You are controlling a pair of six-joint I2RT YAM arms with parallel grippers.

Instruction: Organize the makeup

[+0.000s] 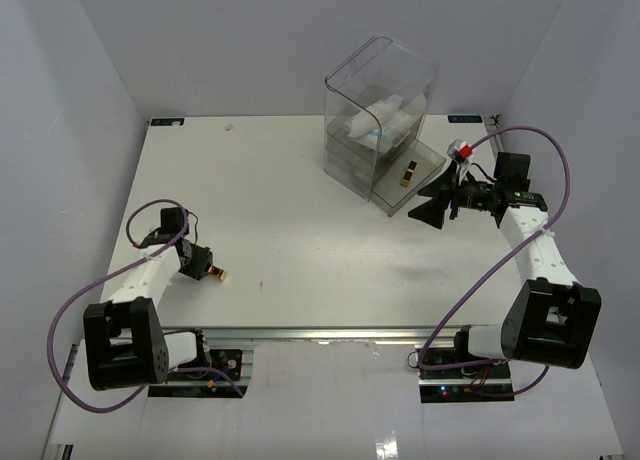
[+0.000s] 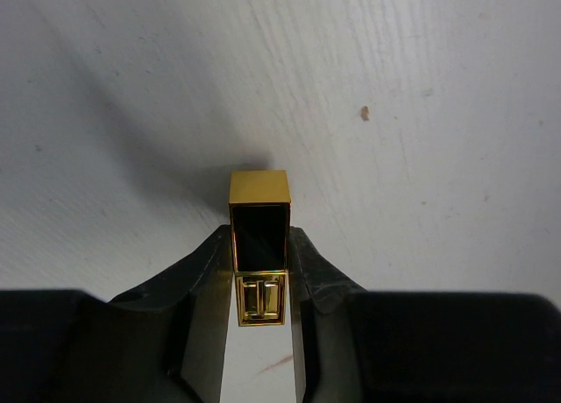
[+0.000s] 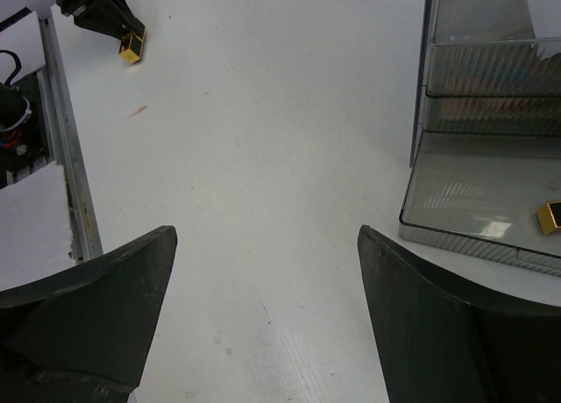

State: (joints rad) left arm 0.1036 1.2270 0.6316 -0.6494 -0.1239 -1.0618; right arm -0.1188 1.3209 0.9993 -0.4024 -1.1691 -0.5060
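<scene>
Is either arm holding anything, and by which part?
The left gripper pinches the black-gold tube by its black middle, gold end protruding; the right gripper is empty.

Soft, even light from above floods the white tabletop (image 1: 300, 230), bright yet free of hard glare; a faint grey shadow lies toward its right edge. In the left wrist view the black-and-gold square tube (image 2: 259, 236) is sharp, its gold cap gleaming, with a blurred shadow behind it. Pale streaks of reflection cross the clear plastic drawer (image 3: 473, 188). The right pincer (image 3: 263, 272) looms dark and soft-edged.
</scene>
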